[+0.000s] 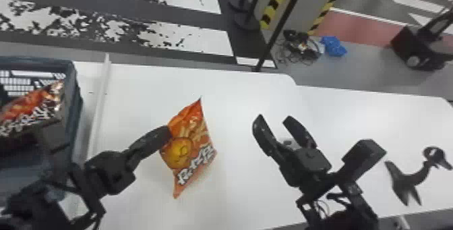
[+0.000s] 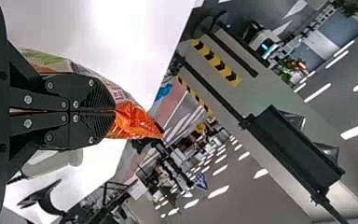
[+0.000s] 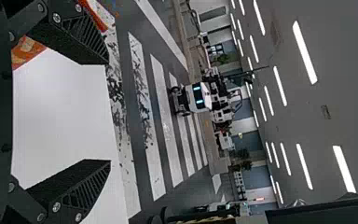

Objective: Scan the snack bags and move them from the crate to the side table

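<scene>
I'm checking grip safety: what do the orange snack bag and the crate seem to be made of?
The orange snack bag: probably thin plastic film with a glossy finish; its corner crinkles and catches the light.
The crate: likely rigid plastic, dull blue-grey, judging by its slotted wall.

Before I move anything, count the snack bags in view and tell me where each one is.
2. One snack bag is held in the left pincer, over the white table; another bag is in the crate. More may be hidden there.
</scene>
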Controlling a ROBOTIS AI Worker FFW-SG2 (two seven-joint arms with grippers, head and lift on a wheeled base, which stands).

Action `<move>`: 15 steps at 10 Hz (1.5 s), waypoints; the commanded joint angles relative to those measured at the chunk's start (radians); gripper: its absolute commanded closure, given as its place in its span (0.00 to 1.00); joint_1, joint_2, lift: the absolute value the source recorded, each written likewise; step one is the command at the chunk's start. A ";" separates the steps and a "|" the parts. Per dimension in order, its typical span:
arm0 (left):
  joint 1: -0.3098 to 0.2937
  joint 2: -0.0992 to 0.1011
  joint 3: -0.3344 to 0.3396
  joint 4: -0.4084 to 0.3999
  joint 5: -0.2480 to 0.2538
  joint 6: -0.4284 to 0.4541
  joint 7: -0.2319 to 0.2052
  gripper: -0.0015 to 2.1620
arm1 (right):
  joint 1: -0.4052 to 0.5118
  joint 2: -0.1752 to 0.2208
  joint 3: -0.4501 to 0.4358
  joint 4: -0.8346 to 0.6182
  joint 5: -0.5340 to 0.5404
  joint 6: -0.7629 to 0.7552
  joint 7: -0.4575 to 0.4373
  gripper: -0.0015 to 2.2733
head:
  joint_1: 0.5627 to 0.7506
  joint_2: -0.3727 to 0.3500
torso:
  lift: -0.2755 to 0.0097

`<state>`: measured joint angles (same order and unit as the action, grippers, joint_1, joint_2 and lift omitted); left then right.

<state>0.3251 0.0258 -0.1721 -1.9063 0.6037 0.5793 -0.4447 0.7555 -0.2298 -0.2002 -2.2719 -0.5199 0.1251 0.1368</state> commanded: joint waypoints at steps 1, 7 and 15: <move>-0.044 -0.028 -0.029 0.092 -0.028 -0.006 -0.016 0.99 | -0.002 -0.013 -0.005 0.003 -0.008 0.000 0.000 0.08 | 0.70 0.03 | 0.66; -0.103 -0.028 -0.118 0.127 -0.214 -0.012 0.089 0.00 | -0.001 -0.042 -0.027 -0.006 -0.014 0.077 0.007 0.08 | 0.70 0.03 | 0.66; 0.193 0.092 0.141 -0.379 -0.223 0.009 0.106 0.03 | 0.005 -0.077 0.064 -0.034 0.215 0.362 0.172 0.08 | 0.70 0.14 | 0.66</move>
<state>0.4932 0.1088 -0.0576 -2.2445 0.3804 0.5864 -0.3389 0.7609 -0.3068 -0.1467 -2.3081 -0.3169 0.4723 0.3087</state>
